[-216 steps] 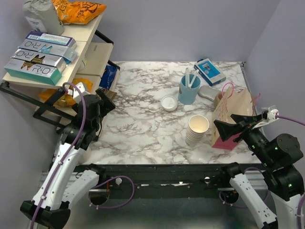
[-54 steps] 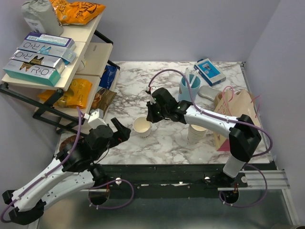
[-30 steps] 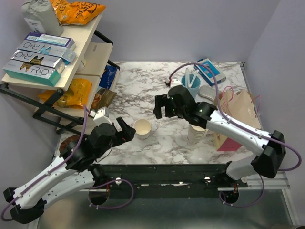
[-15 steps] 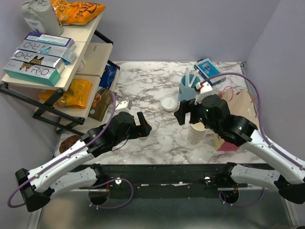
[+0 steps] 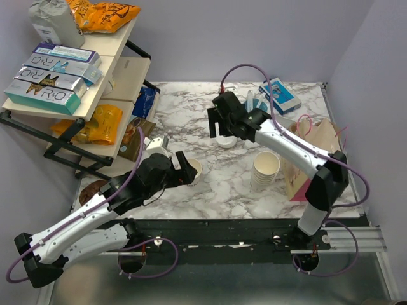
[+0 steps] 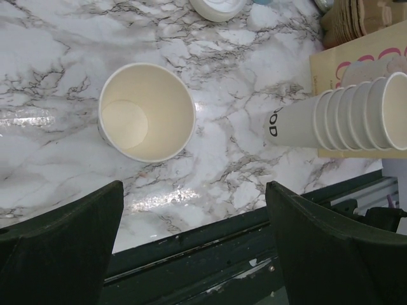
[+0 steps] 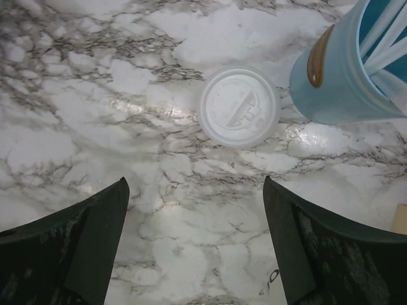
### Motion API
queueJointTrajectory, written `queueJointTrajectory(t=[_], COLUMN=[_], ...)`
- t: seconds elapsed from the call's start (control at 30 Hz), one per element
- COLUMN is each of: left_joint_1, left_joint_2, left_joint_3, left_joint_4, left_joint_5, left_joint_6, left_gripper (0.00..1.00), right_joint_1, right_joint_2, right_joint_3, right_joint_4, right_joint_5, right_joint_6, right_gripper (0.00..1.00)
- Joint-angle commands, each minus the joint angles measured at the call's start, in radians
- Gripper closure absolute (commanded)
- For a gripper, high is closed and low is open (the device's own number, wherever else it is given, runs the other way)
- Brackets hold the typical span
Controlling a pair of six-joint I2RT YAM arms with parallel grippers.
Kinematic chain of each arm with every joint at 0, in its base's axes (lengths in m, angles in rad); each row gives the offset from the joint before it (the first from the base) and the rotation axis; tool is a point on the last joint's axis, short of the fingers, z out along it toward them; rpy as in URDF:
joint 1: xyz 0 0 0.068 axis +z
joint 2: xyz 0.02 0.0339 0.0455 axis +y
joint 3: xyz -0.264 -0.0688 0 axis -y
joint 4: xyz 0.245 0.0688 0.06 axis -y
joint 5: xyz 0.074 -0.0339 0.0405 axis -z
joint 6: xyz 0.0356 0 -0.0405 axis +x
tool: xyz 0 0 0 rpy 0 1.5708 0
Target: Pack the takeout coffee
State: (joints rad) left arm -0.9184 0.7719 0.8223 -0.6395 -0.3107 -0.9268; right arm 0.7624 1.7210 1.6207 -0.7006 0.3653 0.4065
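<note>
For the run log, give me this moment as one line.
cup upright, no lid | lid beside mug | left fingers open, at cup | right fingers open, above lid

Desk (image 6: 51,57): glossy marble-pattern surface. Paper cup (image 6: 146,112): matt cream. Lid (image 7: 239,107): smooth white plastic. Mug (image 7: 337,82): smooth light blue.

A stack of paper cups (image 5: 265,170) stands on the marble tabletop (image 5: 184,121), off to the right of the left jaws, not touching them; a blue mug (image 7: 346,82) with white sticks (image 7: 389,24) in it stands just right of the right jaws; a blue box (image 5: 280,94) lies farther right, past the mug; far left of the left jaws, a shelf (image 5: 95,82) holds long boxes (image 5: 54,73) and an orange snack bag (image 5: 105,11).
</note>
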Motion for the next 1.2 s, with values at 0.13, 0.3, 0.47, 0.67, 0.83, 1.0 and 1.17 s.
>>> queueJointTrajectory(t=[0.13,0.3,0.47,0.67,0.83,1.0,1.17], left_joint_1=[-0.004,-0.004,-0.004,-0.004,-0.004,-0.004,-0.004], left_joint_2=[-0.029,-0.010,0.006,0.027,0.041,0.049,0.049], left_joint_3=[-0.014,-0.002,0.003,0.009,0.015,0.015,0.017], left_joint_4=[-0.040,-0.052,-0.048,-0.048,-0.046,-0.043,-0.045], left_joint_5=[-0.074,-0.090,-0.106,-0.116,-0.119,-0.117,-0.117], left_joint_6=[0.000,0.013,0.017,0.014,0.017,0.019,0.020], left_gripper=[0.01,0.01,0.01,0.01,0.01,0.01,0.01], right_joint_1=[-0.100,-0.132,-0.153,-0.173,-0.183,-0.190,-0.193], right_joint_2=[0.189,0.241,0.287,0.324,0.348,0.376,0.388], right_joint_3=[0.057,0.059,0.070,0.080,0.085,0.108,0.116], right_joint_4=[-0.085,-0.054,-0.033,-0.008,0.026,0.026,0.021], right_joint_5=[0.095,0.087,0.073,0.066,0.057,0.043,0.041], right_joint_6=[0.118,0.124,0.115,0.120,0.104,0.103,0.106], right_gripper=[0.34,0.40,0.49,0.60,0.67,0.68,0.71])
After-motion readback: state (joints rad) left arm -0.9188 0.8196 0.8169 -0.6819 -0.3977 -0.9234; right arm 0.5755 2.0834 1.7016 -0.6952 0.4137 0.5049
